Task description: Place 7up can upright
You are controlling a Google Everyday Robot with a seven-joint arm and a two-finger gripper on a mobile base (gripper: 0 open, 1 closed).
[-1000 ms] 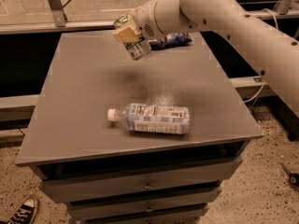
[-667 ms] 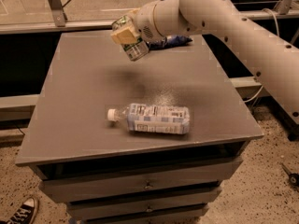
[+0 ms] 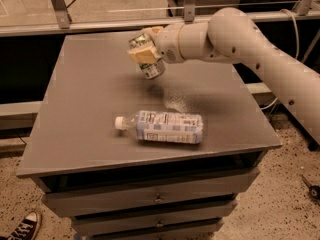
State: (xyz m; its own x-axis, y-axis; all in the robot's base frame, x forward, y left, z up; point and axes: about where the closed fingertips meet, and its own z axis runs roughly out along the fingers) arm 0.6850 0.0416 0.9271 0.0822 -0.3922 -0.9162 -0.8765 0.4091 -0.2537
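The 7up can (image 3: 148, 64) is a small green and white can with silver ends. My gripper (image 3: 142, 52) is shut on it and holds it tilted in the air above the far middle of the grey table (image 3: 90, 109). The can's lower end points down and to the right. My white arm reaches in from the right.
A clear plastic bottle with a white cap (image 3: 162, 126) lies on its side near the table's front middle. The table stands on a drawer unit (image 3: 150, 204). A glass barrier with metal posts (image 3: 57, 6) runs behind the table. A shoe (image 3: 22, 226) shows at the bottom left.
My arm has moved slightly, and the can has come a little lower and nearer the table's middle. The dark blue bag seen behind the arm is hidden now. The bottle has not moved.
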